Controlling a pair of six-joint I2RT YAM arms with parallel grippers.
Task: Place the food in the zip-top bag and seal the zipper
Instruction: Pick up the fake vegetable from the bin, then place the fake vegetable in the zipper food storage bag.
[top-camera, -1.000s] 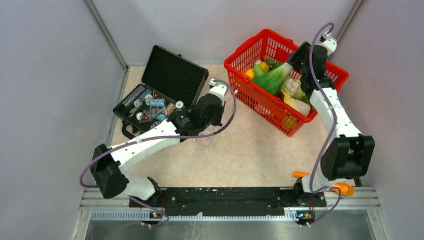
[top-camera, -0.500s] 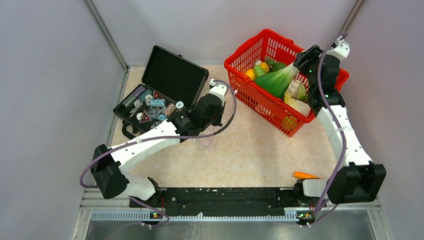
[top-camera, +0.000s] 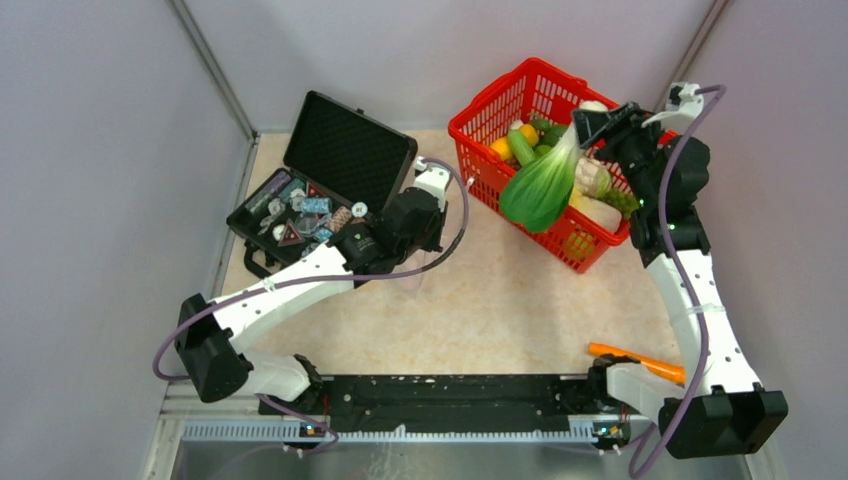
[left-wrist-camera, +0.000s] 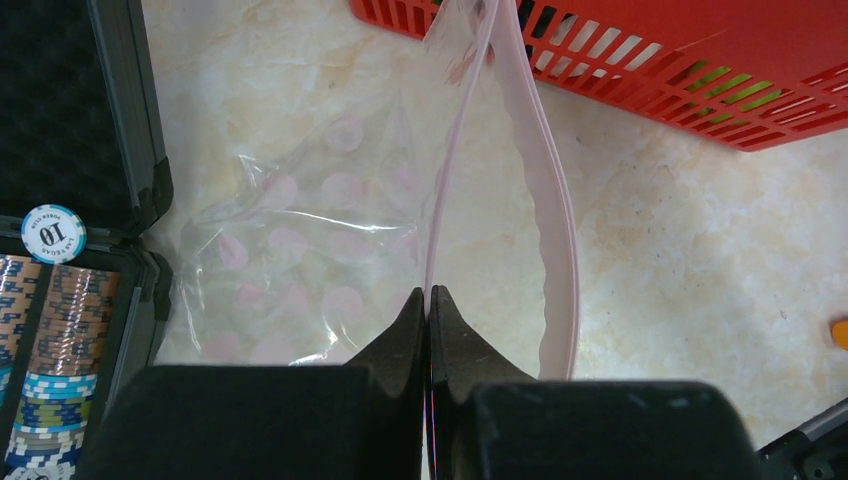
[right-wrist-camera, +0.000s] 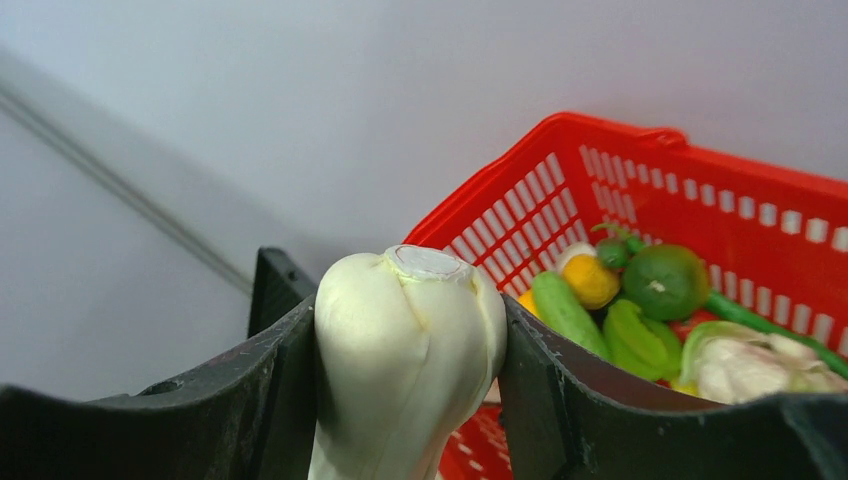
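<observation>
My left gripper (left-wrist-camera: 428, 300) is shut on one lip of the zip-top bag (left-wrist-camera: 290, 270), right at the pink zipper strip (left-wrist-camera: 545, 200). The bag's mouth gapes open toward the red basket, and its clear body lies on the table. In the top view this gripper (top-camera: 420, 248) is between the black case and the basket. My right gripper (right-wrist-camera: 405, 330) is shut on the white stem of a leafy vegetable (right-wrist-camera: 400, 350). It holds the vegetable's green leaves (top-camera: 535, 190) hanging over the basket's near wall. More food lies in the basket: a cucumber (right-wrist-camera: 565, 310), citrus (right-wrist-camera: 590, 280) and a green fruit (right-wrist-camera: 665, 282).
The red mesh basket (top-camera: 480, 130) stands at the back right. An open black case (top-camera: 345, 150) with chips and trinkets stands at the back left, beside the bag. An orange carrot (top-camera: 640, 360) lies near the right arm's base.
My right gripper has lifted the leafy vegetable up out of the basket; its leaves now hang over the near wall. The right arm's base link swung right. The left gripper barely moved.
</observation>
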